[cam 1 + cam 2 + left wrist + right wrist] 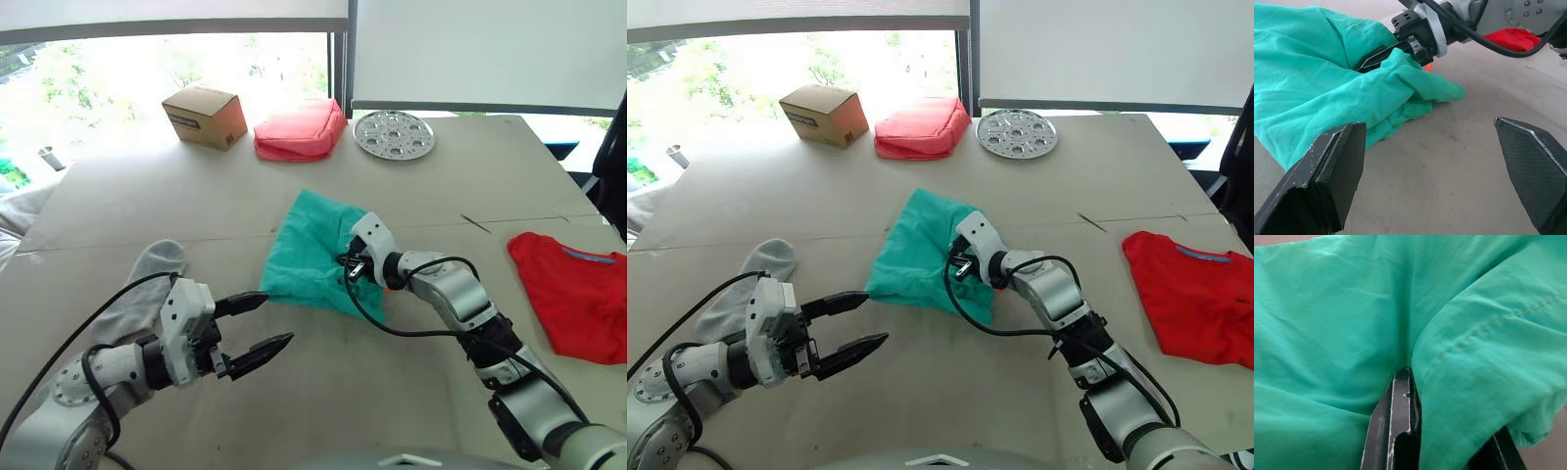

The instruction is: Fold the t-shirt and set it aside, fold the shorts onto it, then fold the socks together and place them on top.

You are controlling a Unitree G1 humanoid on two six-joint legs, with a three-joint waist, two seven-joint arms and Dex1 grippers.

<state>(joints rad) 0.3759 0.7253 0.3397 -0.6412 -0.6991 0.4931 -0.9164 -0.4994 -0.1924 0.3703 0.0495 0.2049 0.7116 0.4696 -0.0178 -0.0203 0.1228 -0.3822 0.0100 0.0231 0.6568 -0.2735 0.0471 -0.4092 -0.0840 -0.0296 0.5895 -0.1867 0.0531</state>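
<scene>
The teal-green shorts (312, 245) lie crumpled in the middle of the table. My right gripper (355, 266) is at their right edge, shut on a fold of the cloth, and in the right wrist view the teal cloth (1469, 382) runs down between its fingers. My left gripper (279, 318) hovers open just in front of the shorts' near left corner, holding nothing. The red t-shirt (578, 294) lies flat at the right side of the table. One light grey sock (147, 284) lies at the left, beside my left arm.
Along the far edge stand a cardboard box (204, 116), a coral-pink padded pouch (299, 129) and a round perforated metal plate (394, 133). Bare table (323, 392) stretches between the shorts and the near edge.
</scene>
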